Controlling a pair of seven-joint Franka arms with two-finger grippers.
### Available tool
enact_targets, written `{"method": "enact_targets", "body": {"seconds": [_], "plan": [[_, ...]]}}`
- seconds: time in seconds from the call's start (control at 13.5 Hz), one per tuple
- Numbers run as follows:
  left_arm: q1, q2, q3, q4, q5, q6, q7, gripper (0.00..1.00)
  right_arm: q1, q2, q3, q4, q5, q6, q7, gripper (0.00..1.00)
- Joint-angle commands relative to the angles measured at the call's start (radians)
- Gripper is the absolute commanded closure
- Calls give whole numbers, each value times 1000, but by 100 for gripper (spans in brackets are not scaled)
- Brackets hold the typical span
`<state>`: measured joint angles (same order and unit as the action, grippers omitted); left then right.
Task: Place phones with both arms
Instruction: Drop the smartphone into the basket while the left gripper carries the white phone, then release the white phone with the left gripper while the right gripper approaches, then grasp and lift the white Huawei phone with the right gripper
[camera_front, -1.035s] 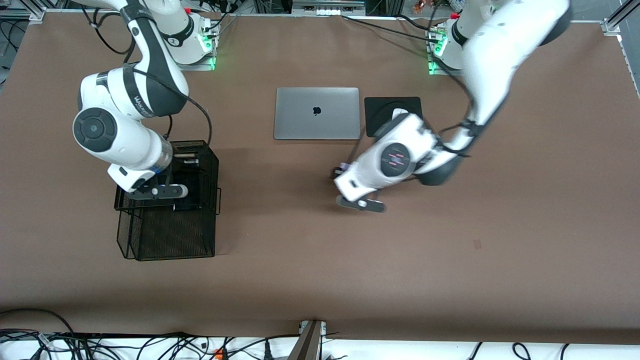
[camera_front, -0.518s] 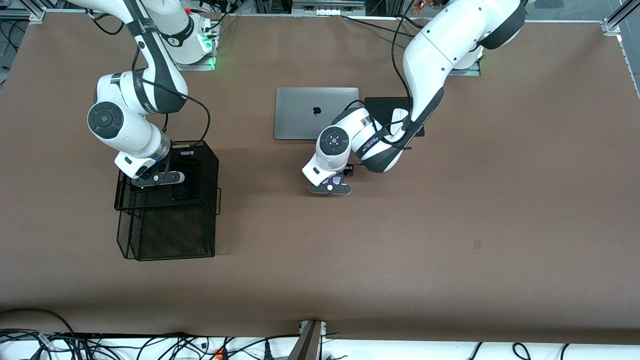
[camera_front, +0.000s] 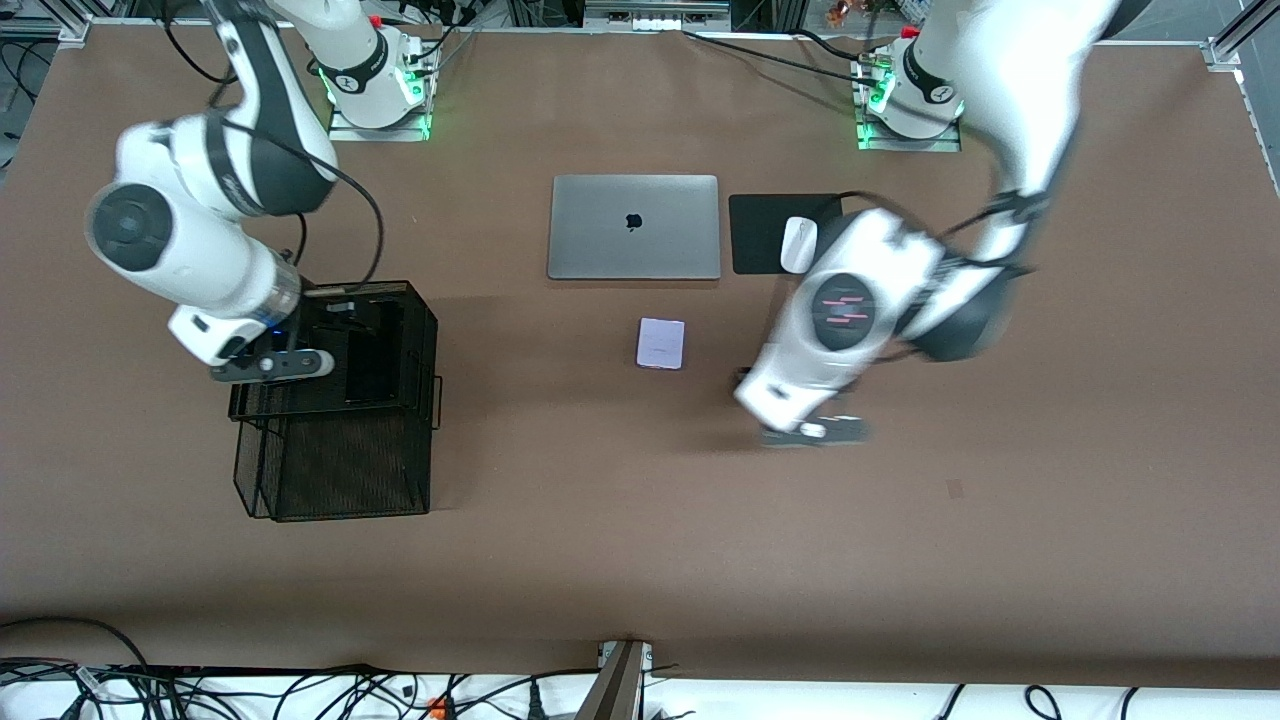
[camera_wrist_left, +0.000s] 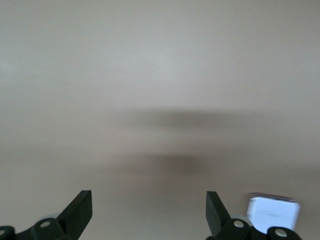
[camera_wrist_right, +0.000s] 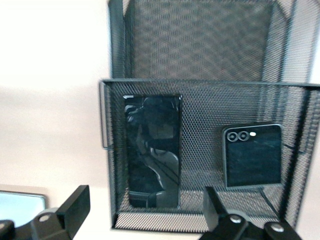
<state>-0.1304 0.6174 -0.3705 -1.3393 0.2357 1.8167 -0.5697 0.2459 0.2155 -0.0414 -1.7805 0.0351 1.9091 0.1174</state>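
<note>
The left gripper (camera_front: 812, 431), fingers spread and empty, hangs over bare table near the lavender phone (camera_front: 661, 343), which lies flat nearer the front camera than the laptop (camera_front: 634, 227). The right gripper (camera_front: 272, 366), also spread, hovers over the mesh basket (camera_front: 420, 345) at the right arm's end, with the long black phone (camera_wrist_right: 153, 150) and small black phone (camera_wrist_right: 252, 155) side by side in its upper tray.

Tray (camera_wrist_right: 200, 222): holds slab (camera_wrist_right: 152, 150) and square phone (camera_wrist_right: 252, 156), side by side.
Lavender phone (camera_front: 661, 343): on table, nearer than laptop (camera_front: 634, 227).

Three phones: lavender phone (camera_front: 661, 343), long black phone (camera_wrist_right: 152, 150), squarish black phone (camera_wrist_right: 252, 155), one laptop (camera_front: 634, 227), one mouse (camera_front: 798, 244), one mouse pad (camera_front: 755, 232), one mesh basket (camera_front: 335, 470), two arms
</note>
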Motion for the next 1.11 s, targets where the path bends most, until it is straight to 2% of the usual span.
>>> {"method": "enact_targets", "body": {"seconds": [0.0,0.22,0.37,0.52,0.67,0.74,0.89,1.04], "plan": [[95,-122,-8,-40,-3,-115,153,0,-8,47,92,143,-7,-105,123,0],[194,-194,-11,-35,-24,-273,325,0,1,142,256,251,-35,-117,360,0],[262,-272,7,-58,-80,-307,439,0,33,256,368,355,-114,-104,555,0],[239,-388,132,-153,-140,-295,548,0,105,393,432,491,-182,-99,744,0],[152,-509,288,-239,-170,-274,574,0,197,474,434,550,-227,-52,862,0],[118,-581,335,-300,-170,-237,576,0,232,504,434,550,-254,-12,917,0],[112,-692,346,-409,-168,-153,628,0,285,574,433,549,-309,53,1025,0],[85,-705,363,-420,-170,-119,637,0,317,637,433,544,-351,117,1116,0]]}}
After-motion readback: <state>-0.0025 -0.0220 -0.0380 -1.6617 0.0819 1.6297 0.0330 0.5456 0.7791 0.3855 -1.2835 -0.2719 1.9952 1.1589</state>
